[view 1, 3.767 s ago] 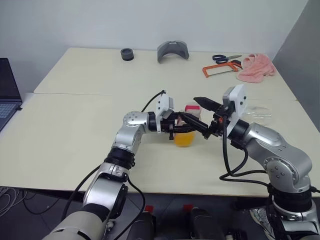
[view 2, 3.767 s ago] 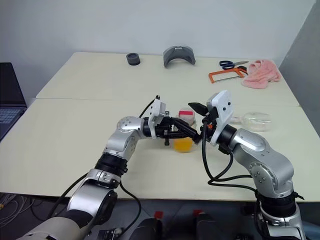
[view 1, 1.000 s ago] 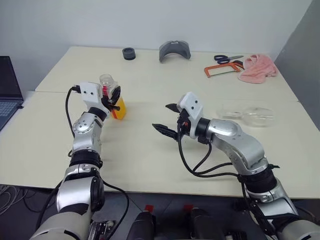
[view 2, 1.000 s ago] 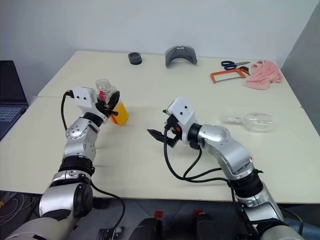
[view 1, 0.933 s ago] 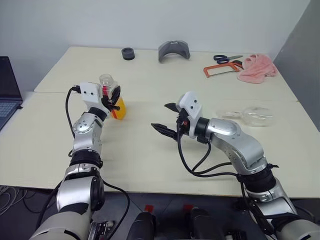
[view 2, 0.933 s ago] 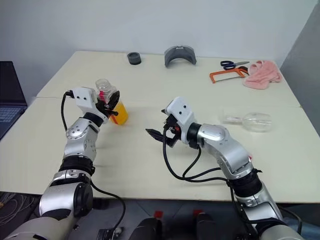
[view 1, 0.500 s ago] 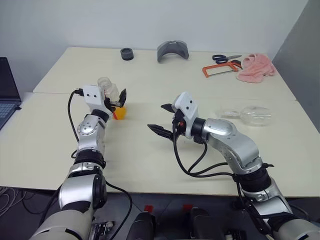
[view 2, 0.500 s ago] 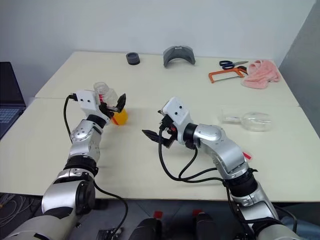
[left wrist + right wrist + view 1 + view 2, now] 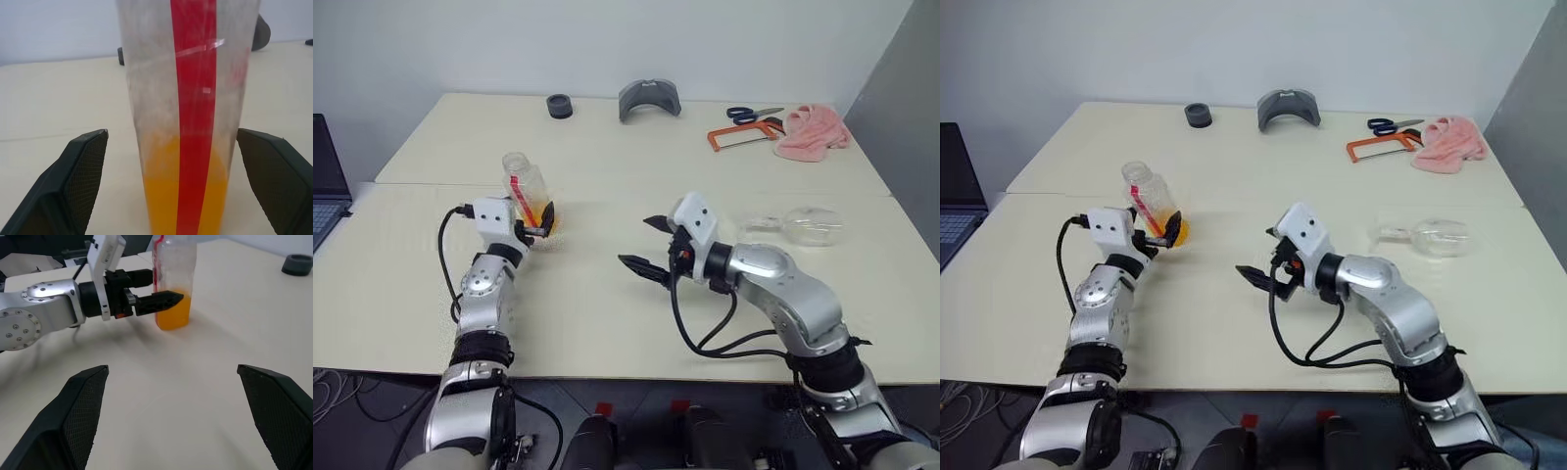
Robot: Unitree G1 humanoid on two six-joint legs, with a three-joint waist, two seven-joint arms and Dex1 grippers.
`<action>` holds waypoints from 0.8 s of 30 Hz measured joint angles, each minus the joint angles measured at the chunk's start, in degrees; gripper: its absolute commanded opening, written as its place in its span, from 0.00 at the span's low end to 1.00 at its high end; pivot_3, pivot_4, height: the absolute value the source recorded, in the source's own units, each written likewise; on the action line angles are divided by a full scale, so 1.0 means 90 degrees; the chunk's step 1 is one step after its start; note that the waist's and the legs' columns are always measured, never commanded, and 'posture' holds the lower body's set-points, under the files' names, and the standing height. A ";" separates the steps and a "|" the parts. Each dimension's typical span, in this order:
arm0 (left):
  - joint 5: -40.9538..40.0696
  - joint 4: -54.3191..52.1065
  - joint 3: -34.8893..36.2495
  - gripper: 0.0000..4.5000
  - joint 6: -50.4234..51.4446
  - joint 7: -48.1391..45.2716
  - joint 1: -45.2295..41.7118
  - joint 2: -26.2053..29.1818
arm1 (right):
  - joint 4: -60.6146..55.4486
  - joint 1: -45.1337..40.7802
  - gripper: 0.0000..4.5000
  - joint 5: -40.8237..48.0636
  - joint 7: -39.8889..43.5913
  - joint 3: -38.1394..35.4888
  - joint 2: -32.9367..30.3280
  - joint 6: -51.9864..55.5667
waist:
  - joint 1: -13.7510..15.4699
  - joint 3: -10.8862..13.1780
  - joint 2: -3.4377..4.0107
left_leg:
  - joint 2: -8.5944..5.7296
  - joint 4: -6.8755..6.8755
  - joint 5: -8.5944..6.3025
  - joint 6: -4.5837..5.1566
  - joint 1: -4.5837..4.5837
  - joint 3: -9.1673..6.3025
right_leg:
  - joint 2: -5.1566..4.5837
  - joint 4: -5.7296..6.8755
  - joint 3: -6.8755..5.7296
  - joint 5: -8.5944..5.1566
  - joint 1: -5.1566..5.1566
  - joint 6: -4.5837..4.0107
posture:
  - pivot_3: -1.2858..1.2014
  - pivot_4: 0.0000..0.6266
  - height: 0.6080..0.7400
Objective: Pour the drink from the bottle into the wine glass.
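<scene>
The bottle (image 9: pixel 523 184), clear with a red strip, stands upright on the left part of the table. The drink (image 9: pixel 161 196) fills only its bottom part. My left gripper (image 9: pixel 536 224) is open, with one finger on each side of the bottle's lower half and a gap between each finger and the bottle. The wine glass (image 9: pixel 805 225) lies on its side at the right of the table. My right gripper (image 9: pixel 646 245) hangs open and empty over the middle of the table, pointing towards the bottle.
Along the far edge are a black ring (image 9: pixel 558 105), a grey curved part (image 9: pixel 643 98), blue scissors (image 9: pixel 745 114), an orange hacksaw (image 9: pixel 734 138) and a pink cloth (image 9: pixel 814 132). A laptop (image 9: pixel 323 186) sits beyond the table's left edge.
A second ago my left gripper was shut on the bottle. It has opened and sunk back a little, and the bottle stands on the table. My right gripper drifted slightly right.
</scene>
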 measured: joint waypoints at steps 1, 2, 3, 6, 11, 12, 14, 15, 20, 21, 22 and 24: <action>-0.0003 -0.0148 -0.0003 0.99 0.0079 -0.0008 0.0107 0.0000 | -0.0081 0.0103 1.00 0.0005 -0.0010 -0.0018 -0.0049 0.0051 | 0.0000 0.0000 0.0000 | 0.0000 0.0000 0.0000 0.0000 0.0000 0.0000 | 0.0000 0.0000 0.0000 0.0000 0.0000 0.0000 | 0.52 0.24 1.00; -0.0012 -0.0324 -0.0007 0.99 0.0174 -0.0037 0.0221 0.0002 | -0.0169 0.0223 1.00 0.0019 -0.0022 -0.0045 -0.0082 0.0081 | 0.0000 0.0000 0.0000 | 0.0000 0.0000 0.0000 0.0000 0.0000 0.0000 | 0.0000 -0.0001 -0.0001 0.0000 0.0001 0.0000 | 0.52 0.24 1.00; -0.0051 -0.0545 -0.0011 0.99 0.0280 -0.0110 0.0370 0.0015 | -0.0317 0.0390 1.00 0.0059 -0.0040 -0.0111 -0.0099 0.0121 | 0.0000 -0.0001 0.0000 | 0.0002 -0.0001 0.0000 0.0000 0.0000 0.0000 | 0.0000 -0.0001 0.0001 0.0000 0.0001 0.0000 | 0.52 0.24 1.00; -0.0155 -0.1175 -0.0017 0.99 0.0654 -0.0364 0.0909 0.0154 | -0.0715 0.0958 1.00 0.0276 -0.0132 -0.0400 -0.0146 0.0295 | -0.0007 -0.0001 0.0000 | 0.0005 -0.0004 -0.0001 0.0001 0.0002 0.0002 | 0.0000 -0.0002 0.0003 0.0000 0.0002 0.0000 | 0.52 0.24 1.00; -0.0524 -0.2120 -0.0054 0.99 0.1440 -0.0924 0.1712 0.0278 | -0.1332 0.1783 1.00 0.0651 -0.0517 -0.1126 -0.0102 0.0674 | 0.0027 -0.0001 0.0000 | 0.0007 -0.0003 -0.0001 0.0002 0.0011 -0.0002 | 0.0000 -0.0005 0.0001 -0.0001 0.0018 0.0000 | 0.52 0.24 1.00; -0.0590 -0.2259 -0.0085 0.99 0.1569 -0.1050 0.1828 0.0287 | -0.1406 0.1910 1.00 0.0767 -0.0617 -0.1283 -0.0066 0.0794 | 0.0033 -0.0001 0.0000 | 0.0007 -0.0003 -0.0002 0.0003 0.0014 -0.0001 | 0.0000 -0.0007 0.0001 -0.0001 0.0022 0.0000 | 0.52 0.24 1.00; -0.0734 -0.2588 -0.0228 0.99 0.1831 -0.1416 0.2053 0.0329 | -0.1548 0.2165 1.00 0.1039 -0.0925 -0.1702 0.0186 0.1147 | 0.0039 -0.0001 0.0000 | 0.0008 -0.0004 -0.0002 0.0003 0.0015 -0.0001 | 0.0000 -0.0006 0.0001 -0.0001 0.0023 0.0000 | 0.52 0.24 1.00; -0.0811 -0.2739 -0.0344 0.99 0.1941 -0.1636 0.2125 0.0356 | -0.1571 0.2257 1.00 0.1164 -0.1095 -0.1884 0.0340 0.1290 | 0.0041 -0.0001 0.0000 | 0.0008 -0.0004 -0.0001 0.0002 0.0016 0.0000 | 0.0001 -0.0006 0.0001 -0.0001 0.0024 0.0000 | 0.52 0.24 1.00; -0.1090 -0.3443 -0.1088 0.99 0.2374 -0.2839 0.2168 0.0543 | -0.1382 0.2478 1.00 0.1680 -0.2138 -0.3023 0.1406 0.1666 | 0.0041 -0.0003 0.0003 | 0.0004 -0.0006 -0.0001 0.0002 0.0022 0.0010 | 0.0005 -0.0005 0.0008 -0.0001 0.0027 0.0000 | 0.52 0.24 1.00; -0.1090 -0.3484 -0.1248 0.99 0.2396 -0.3098 0.2117 0.0637 | -0.1239 0.2451 1.00 0.1797 -0.2419 -0.3354 0.1683 0.1657 | 0.0040 -0.0003 0.0003 | 0.0003 -0.0011 -0.0002 0.0003 0.0028 0.0016 | 0.0008 -0.0005 0.0010 -0.0002 0.0028 0.0000 | 0.52 0.24 1.00; -0.1089 -0.3490 -0.1386 0.99 0.2411 -0.3333 0.2029 0.0725 | -0.1058 0.2395 1.00 0.1878 -0.2715 -0.3702 0.1979 0.1610 | 0.0041 -0.0003 0.0003 | 0.0002 -0.0012 -0.0001 0.0002 0.0028 0.0020 | 0.0014 -0.0005 0.0009 -0.0002 0.0028 0.0000 | 0.52 0.24 1.00; -0.1087 -0.3487 -0.1556 0.99 0.2412 -0.3679 0.1821 0.0808 | -0.0738 0.2278 1.00 0.2018 -0.3228 -0.4206 0.2339 0.1506 | 0.0041 -0.0002 0.0005 | 0.0002 -0.0012 -0.0001 0.0002 0.0030 0.0024 | 0.0015 -0.0003 0.0012 -0.0002 0.0028 0.0000 | 0.52 0.24 1.00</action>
